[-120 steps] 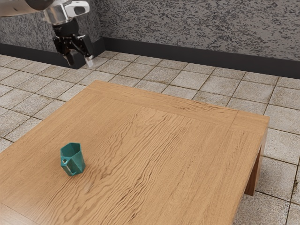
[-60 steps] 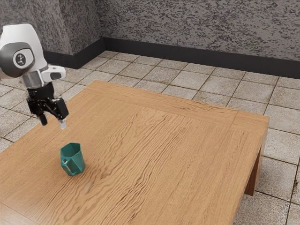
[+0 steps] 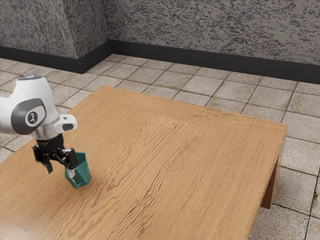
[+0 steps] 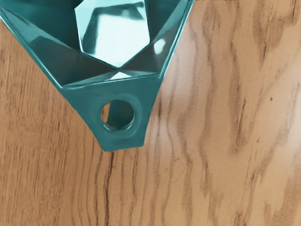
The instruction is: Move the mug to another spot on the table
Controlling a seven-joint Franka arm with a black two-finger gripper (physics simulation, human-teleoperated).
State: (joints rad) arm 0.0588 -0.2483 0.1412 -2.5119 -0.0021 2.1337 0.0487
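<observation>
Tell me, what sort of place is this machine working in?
Probably a bare, computer-rendered test room rather than a real home or workshop: a plain wooden table with a green mug on it, a stone-tiled floor, and a rough grey wall.

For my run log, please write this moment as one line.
claw: open, down at teal faceted mug | mug: upright on wooden table, not lifted

Mug [image 3: 80, 171] on table [image 3: 175, 145] toward the exterior view's left, claw [image 3: 60, 170] at its rim
</observation>
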